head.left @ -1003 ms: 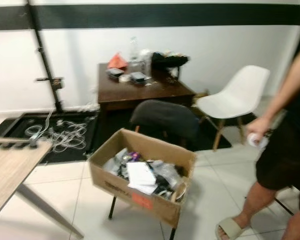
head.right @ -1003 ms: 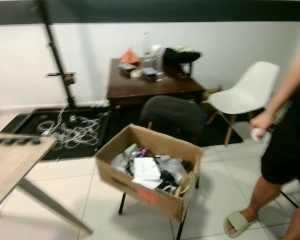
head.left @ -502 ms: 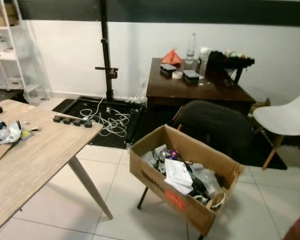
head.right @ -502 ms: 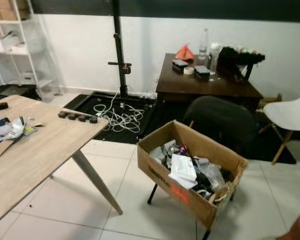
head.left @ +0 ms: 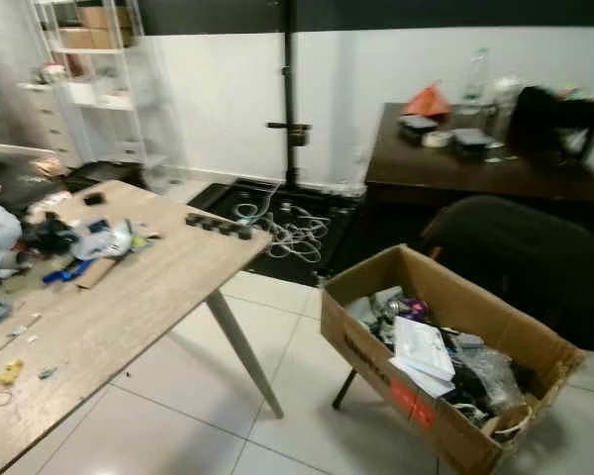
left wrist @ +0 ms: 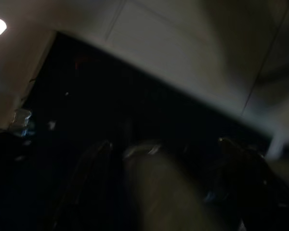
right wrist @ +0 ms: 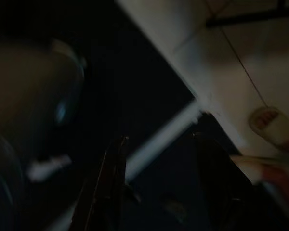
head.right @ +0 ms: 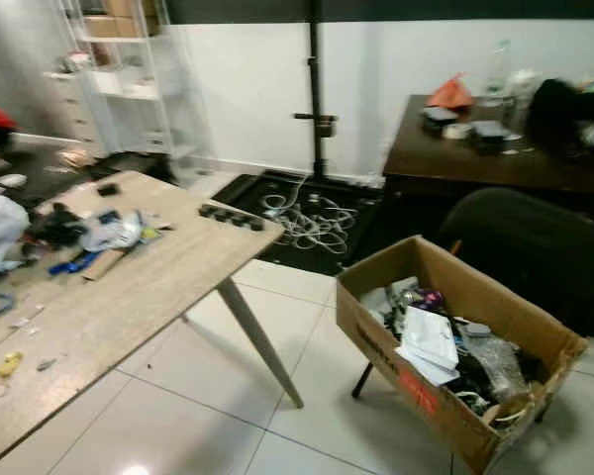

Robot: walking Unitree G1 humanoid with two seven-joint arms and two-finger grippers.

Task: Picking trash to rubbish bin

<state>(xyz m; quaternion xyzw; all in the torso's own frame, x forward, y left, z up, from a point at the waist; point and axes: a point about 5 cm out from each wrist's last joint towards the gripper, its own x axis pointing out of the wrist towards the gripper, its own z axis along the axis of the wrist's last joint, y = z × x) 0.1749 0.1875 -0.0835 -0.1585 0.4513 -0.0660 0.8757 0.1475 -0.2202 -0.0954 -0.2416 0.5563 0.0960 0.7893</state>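
A brown cardboard box (head.left: 445,356) sits at the lower right of the frame on thin black legs, and it looks like the rubbish bin. It already has papers, plastic wrap and wires in it, so I think some of the job is done. More trash (head.left: 74,242) lies at the left of the frame on the light wooden desk (head.left: 148,297): a crinkly wrapper, a blue thing, a bit of cardboard and some small scraps. That pile has yet to go in the box, so a lot is left. I count one box, one light desk, one dark desk (head.left: 475,173) at the upper right, one dark chair (head.left: 520,262) behind the box and one white shelf (head.left: 99,89) at the upper left. The wrist views are very dark. In the right wrist view the right gripper (right wrist: 159,187) has its two fingers apart with nothing between them. In the left wrist view the left gripper (left wrist: 168,192) is too dim and blurry, so I cannot tell about it.
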